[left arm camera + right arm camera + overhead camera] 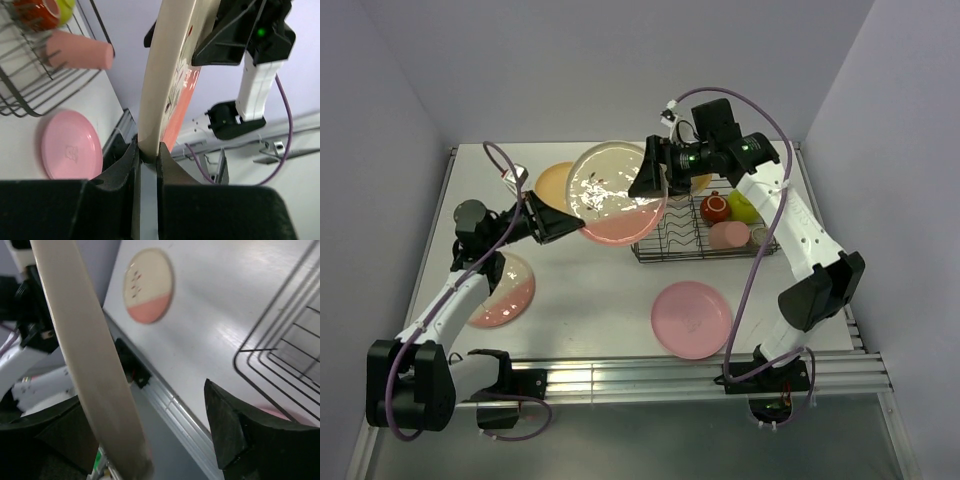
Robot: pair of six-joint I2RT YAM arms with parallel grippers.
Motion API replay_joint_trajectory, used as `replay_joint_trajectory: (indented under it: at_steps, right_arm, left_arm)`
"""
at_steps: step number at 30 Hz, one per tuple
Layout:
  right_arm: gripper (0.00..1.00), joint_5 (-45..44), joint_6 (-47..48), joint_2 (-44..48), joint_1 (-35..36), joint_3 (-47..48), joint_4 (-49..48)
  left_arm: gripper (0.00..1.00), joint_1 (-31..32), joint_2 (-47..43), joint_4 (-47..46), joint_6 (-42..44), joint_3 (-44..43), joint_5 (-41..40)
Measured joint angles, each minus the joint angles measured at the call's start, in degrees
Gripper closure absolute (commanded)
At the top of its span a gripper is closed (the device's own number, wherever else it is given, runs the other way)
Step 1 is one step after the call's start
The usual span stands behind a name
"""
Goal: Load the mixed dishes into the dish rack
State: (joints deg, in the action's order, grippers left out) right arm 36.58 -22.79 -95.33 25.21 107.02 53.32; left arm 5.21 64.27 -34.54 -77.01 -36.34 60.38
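My left gripper is shut on the left rim of a cream-and-pink plate with a sprig motif, held roughly flat in the air left of the dish rack. In the left wrist view the jaws pinch that plate's rim. My right gripper is open at the plate's right edge; in the right wrist view the rim lies between the jaws, close to the left finger. The rack holds a dark red mug, a lime-yellow bowl and a salmon-pink tumbler.
A pink plate lies near the front edge. Another cream-and-pink plate lies at the left under my left arm, also in the right wrist view. A yellow-orange plate lies at the back, partly behind the held plate.
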Motion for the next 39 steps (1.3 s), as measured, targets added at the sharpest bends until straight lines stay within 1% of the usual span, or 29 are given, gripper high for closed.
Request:
replay_joint_trajectory:
  at_steps: [1, 3, 4, 5, 6, 7, 8, 9, 10, 11, 13, 16, 17, 19, 22, 25, 28, 31, 36, 39]
  right_arm:
    - [0.32, 2.27, 0.11, 0.0, 0.0, -0.59, -1.01]
    - [1.0, 9.18, 0.11, -0.04, 0.07, -1.75, -2.54]
    - [1.0, 10.49, 0.17, -0.04, -0.04, -1.97, -3.78]
    - [1.0, 14.27, -0.39, 0.07, -0.07, -1.92, -4.68]
    - [1.0, 14.69, -0.11, 0.11, -0.04, -1.97, -4.98]
    - [1.0, 15.41, 0.35, 0.17, 0.04, -1.97, -5.44]
    - [1.0, 15.56, 0.52, 0.17, 0.04, -1.97, -5.57]
    - [1.0, 15.5, 0.57, 0.2, -0.09, -2.1, -5.46]
    - [1.0, 14.86, 0.63, 0.17, -0.09, -2.23, -5.46]
    - [1.0, 14.16, 0.63, 0.35, -0.07, -2.54, -5.35]
    - [1.0, 9.75, 1.22, 0.79, 0.42, -3.85, -5.68]
    - [1.0, 3.72, 2.12, 1.97, 0.7, -5.25, -6.25]
    - [1.0, -0.11, 3.96, 2.51, 0.94, -5.25, -5.95]
    - [1.0, -8.17, 8.24, 3.08, 0.85, -4.26, -3.08]
    - [1.0, -18.32, 14.67, 2.58, -0.2, -0.07, 1.68]
    - [1.0, -25.38, 23.74, 2.54, -1.66, 3.61, 3.28]
    - [1.0, -29.75, 35.15, 3.52, -2.73, 3.54, 2.12]
    - [1.0, -30.8, 47.04, 4.02, -2.97, 2.91, 2.43]
    - [1.0, -23.96, 67.52, 4.2, -3.04, 2.14, 4.79]
    - [1.0, -21.53, 75.45, 4.2, -3.04, 2.14, 7.32]
  left_arm:
    - [1.0, 0.59, 0.22, -0.98, -0.48, 0.0, 0.76]
    - [1.0, 1.73, 0.63, -1.01, -0.52, 0.0, 2.23]
    - [1.0, 1.88, 0.87, -1.31, -0.68, 0.22, 2.29]
    - [1.0, 1.9, 1.25, 0.02, -1.14, 0.37, 2.45]
    - [1.0, 2.38, 1.64, 0.17, -0.57, 0.44, 2.62]
    - [0.98, 2.67, 1.97, 0.28, -0.55, 0.5, 3.19]
    - [0.88, 2.8, 1.97, 0.33, -0.09, 0.46, 3.13]
    - [0.71, 2.91, 1.97, 0.83, 0.44, 0.39, 2.97]
    - [0.39, 2.99, 1.97, 2.32, 1.97, 0.02, 2.75]
    - [0.32, 3.08, 1.97, 4.9, 4.13, -0.74, 2.56]
    - [0.28, 3.58, 1.92, 12.74, 9.77, -3.85, 1.4]
    - [0.28, 3.72, 2.01, 27.98, 18.95, -9.57, -4.81]
    - [0.27, 3.32, 2.01, 33.2, 22.05, -11.93, -8.07]
    - [0.28, 2.38, 1.95, 41.72, 26.82, -16.24, -15.58]
    - [0.29, 1.18, 1.84, 53.0, 32.85, -21.9, -28.92]
    - [0.3, 1.01, 0.96, 59.1, 36.3, -23.34, -37.94]
    - [0.31, 1.01, -0.48, 62.79, 37.86, -22.58, -42.14]
    - [0.32, 1.01, -1.62, 63.63, 38.47, -20.39, -43.19]
    - [0.34, 1.01, -1.51, 65.75, 38.88, -17.75, -45.0]
    - [0.36, 1.03, -0.59, 67.06, 38.93, -17.33, -45.75]
